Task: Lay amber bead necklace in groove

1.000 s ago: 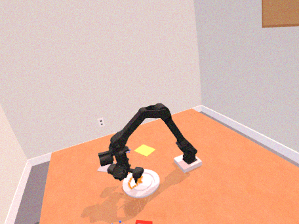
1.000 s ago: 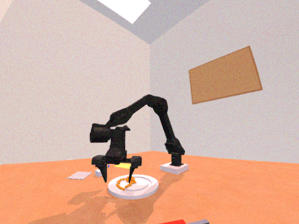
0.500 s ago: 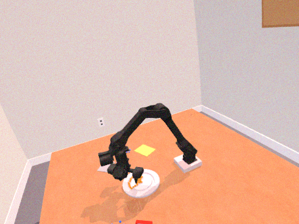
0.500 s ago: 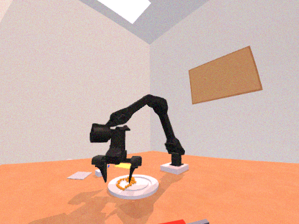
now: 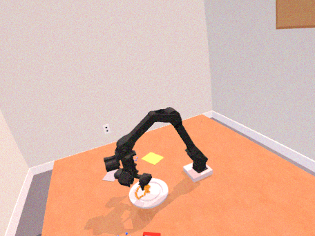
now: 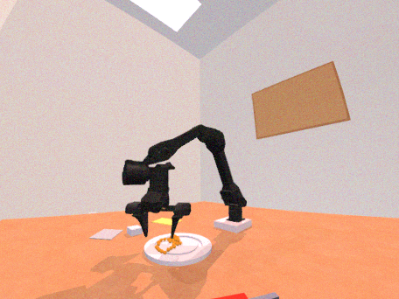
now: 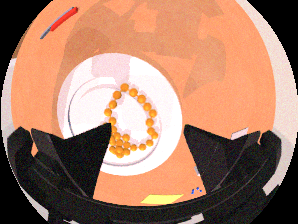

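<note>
The round white bead board (image 5: 161, 198) (image 6: 203, 249) (image 7: 171, 107) lies flat on the table. The amber bead necklace (image 5: 148, 189) (image 6: 164, 252) (image 7: 141, 99) lies on one side of it as an uneven loop. In the wrist view one strand crosses the board's middle, the right strand runs just inside the groove line, and several beads are bunched at the lower left. My gripper (image 5: 136, 187) (image 6: 159, 236) (image 7: 147, 126) is open and empty, low over the board's edge. Its left finger in the wrist view is beside the bunch and hides part of the board; contact with the beads cannot be told.
A red-handled tool (image 5: 151, 234) (image 6: 236, 297) (image 7: 64, 19) lies at the table's front. A yellow square (image 5: 153, 158) (image 6: 164, 221) (image 7: 162, 199), a pale card (image 5: 110, 176) (image 6: 106, 234) and a small white block (image 6: 134, 230) lie behind the board. The arm's white base (image 5: 197, 174) (image 6: 233, 225) stands behind right.
</note>
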Robot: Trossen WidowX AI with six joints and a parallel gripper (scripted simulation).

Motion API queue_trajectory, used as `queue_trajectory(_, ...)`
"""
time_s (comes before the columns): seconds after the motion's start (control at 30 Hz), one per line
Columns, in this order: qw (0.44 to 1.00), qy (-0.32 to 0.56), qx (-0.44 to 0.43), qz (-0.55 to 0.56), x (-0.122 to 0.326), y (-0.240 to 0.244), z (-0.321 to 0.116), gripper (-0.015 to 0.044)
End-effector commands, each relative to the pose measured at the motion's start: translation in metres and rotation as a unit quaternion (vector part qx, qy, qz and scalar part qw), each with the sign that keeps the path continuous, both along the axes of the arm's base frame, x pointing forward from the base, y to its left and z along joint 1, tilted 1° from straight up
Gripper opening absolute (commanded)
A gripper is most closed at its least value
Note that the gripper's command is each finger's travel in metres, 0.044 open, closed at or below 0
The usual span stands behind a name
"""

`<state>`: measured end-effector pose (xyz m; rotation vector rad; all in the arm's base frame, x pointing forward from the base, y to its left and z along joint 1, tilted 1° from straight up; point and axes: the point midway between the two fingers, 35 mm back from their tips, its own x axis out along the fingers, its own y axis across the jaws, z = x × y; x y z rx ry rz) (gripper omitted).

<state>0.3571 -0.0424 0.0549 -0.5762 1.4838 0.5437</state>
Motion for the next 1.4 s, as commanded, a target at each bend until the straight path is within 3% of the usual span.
queue_trajectory(0.0,0.999,-0.008,0.001,-0.035,-0.002,-0.003,0.016,0.0204)
queue_trajectory(0.13,0.999,-0.008,0.001,-0.035,-0.002,-0.003,0.016,0.012)
queue_trajectory(1.2,0.999,-0.008,0.001,-0.035,-0.001,-0.004,-0.024,0.012)
queue_trajectory(1.37,1.0,-0.006,0.0,-0.031,-0.001,-0.004,-0.022,0.0)
